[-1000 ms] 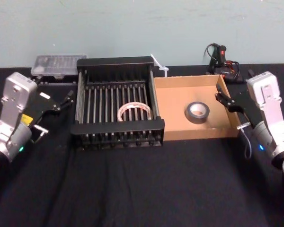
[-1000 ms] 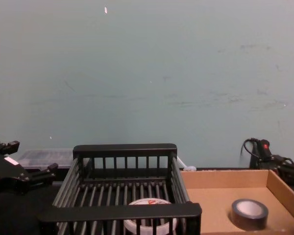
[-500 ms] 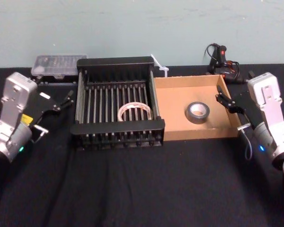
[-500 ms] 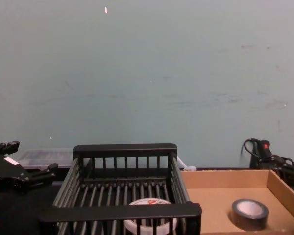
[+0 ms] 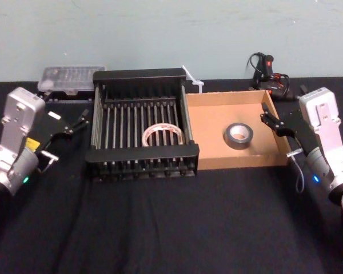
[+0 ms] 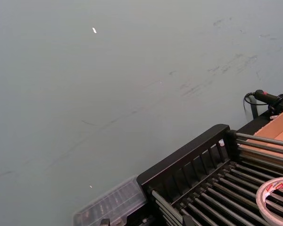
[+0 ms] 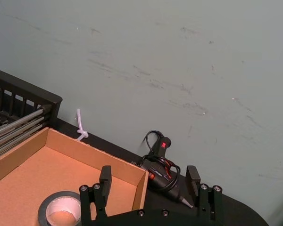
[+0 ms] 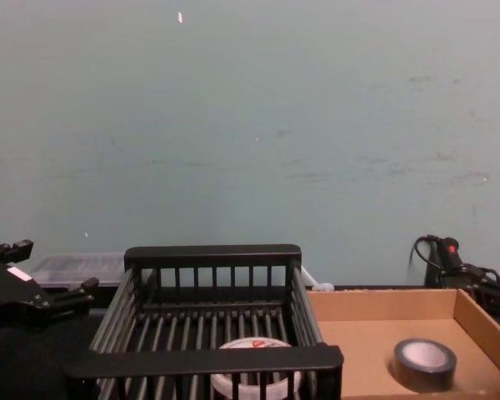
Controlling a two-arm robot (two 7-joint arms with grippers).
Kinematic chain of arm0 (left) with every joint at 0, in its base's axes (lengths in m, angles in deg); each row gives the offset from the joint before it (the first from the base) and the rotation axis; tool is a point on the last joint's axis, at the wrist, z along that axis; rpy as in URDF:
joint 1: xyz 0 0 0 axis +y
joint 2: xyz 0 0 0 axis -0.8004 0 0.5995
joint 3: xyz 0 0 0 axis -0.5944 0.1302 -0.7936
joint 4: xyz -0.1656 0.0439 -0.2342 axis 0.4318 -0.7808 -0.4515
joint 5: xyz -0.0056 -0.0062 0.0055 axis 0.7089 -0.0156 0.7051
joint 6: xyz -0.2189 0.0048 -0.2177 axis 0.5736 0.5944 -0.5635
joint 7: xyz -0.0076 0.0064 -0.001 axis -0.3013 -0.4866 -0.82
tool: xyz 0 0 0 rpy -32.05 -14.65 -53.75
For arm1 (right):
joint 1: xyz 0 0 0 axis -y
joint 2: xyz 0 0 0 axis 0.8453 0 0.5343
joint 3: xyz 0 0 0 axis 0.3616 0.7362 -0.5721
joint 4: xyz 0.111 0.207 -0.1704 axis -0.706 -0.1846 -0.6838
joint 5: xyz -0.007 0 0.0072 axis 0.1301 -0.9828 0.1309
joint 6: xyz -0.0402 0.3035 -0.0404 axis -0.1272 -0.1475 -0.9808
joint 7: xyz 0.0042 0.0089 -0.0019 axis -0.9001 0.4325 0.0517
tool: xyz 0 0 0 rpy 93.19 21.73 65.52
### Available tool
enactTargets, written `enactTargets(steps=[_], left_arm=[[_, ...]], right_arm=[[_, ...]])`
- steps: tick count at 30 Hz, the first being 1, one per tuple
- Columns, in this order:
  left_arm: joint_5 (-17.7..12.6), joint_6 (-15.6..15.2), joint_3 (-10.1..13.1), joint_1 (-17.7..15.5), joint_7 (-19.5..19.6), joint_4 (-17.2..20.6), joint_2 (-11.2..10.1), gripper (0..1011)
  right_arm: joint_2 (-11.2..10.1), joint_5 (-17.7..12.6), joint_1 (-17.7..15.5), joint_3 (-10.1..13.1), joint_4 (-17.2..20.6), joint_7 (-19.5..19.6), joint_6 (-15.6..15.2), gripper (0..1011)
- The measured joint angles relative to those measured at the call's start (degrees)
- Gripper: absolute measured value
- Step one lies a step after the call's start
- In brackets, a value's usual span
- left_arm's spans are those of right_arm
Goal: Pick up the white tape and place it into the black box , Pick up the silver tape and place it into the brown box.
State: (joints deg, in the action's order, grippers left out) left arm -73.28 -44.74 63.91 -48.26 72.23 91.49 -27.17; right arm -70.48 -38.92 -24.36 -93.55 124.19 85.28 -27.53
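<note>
Tabletop (image 5: 160,228) | white tape (image 5: 163,136) in black box (image 5: 142,153) | silver tape (image 5: 238,135) in brown box (image 5: 240,160) | both jaws wide, outside

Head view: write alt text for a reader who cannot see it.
The white tape lies in the black box, and the silver tape lies in the brown box right beside it, on a black table. The left claw and right claw flank the boxes, open and holding nothing.

I see a clear plastic case (image 5: 70,77) back left on the black surface (image 5: 171,228), a white zip tie (image 5: 192,79) mid-back, and a black glue gun (image 5: 268,71) back right.
</note>
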Motion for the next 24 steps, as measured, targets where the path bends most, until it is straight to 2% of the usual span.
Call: enactTargets(steps=[24], left_arm=[[0.0,0.0,0.0,0.0,0.0,0.0,0.0,1001]], right_arm=[[0.0,0.04,0.01,-0.04,0.0,0.06,0.07,1002]])
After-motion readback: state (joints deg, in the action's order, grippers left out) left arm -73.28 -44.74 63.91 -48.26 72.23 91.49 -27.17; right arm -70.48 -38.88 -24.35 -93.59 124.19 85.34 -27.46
